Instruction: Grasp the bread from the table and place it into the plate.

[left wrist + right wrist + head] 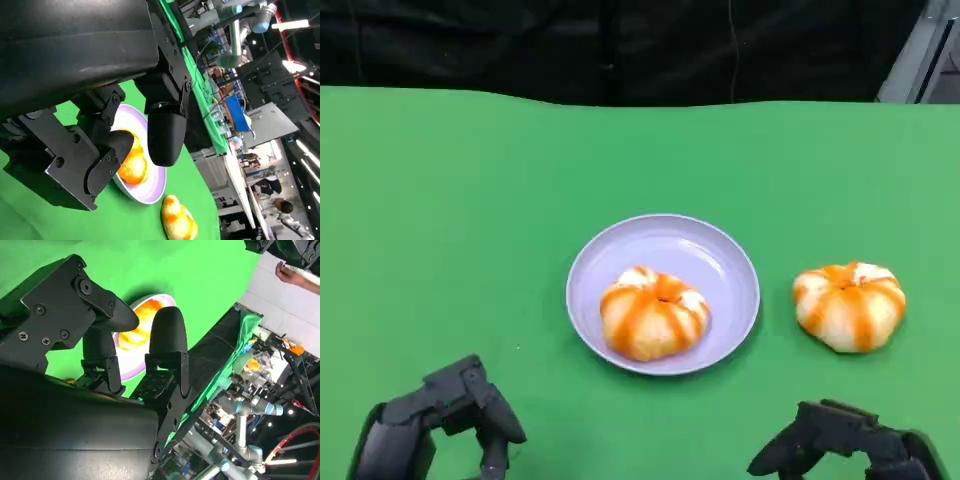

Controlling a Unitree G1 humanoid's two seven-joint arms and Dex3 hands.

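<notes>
1. Currently, one bun (653,314) is seen lying in the plate (720,262), close to its middle, while a second bun (849,305) rests on the green surface (440,220) just right of the plate, apart from its rim.
2. Both hands are held near the front edge: the left hand (445,420) below and left of the plate, the right hand (840,445) below and right of it. Nothing is held in either; fingers are apart in both.
3. Judged from this, the bun outside the plate is what remains to be grasped, most likely by the right hand.
4. A risk is foreseen: the soft, rounded bun could be squashed or rolled away if it is approached off-centre.
5. A further risk: the plate could be nudged, or the bun dropped onto the one already inside and tipped over the rim.
6. Both hands are cut off by the head view's lower edge, and the wrist views are largely blocked by fingers.
</notes>
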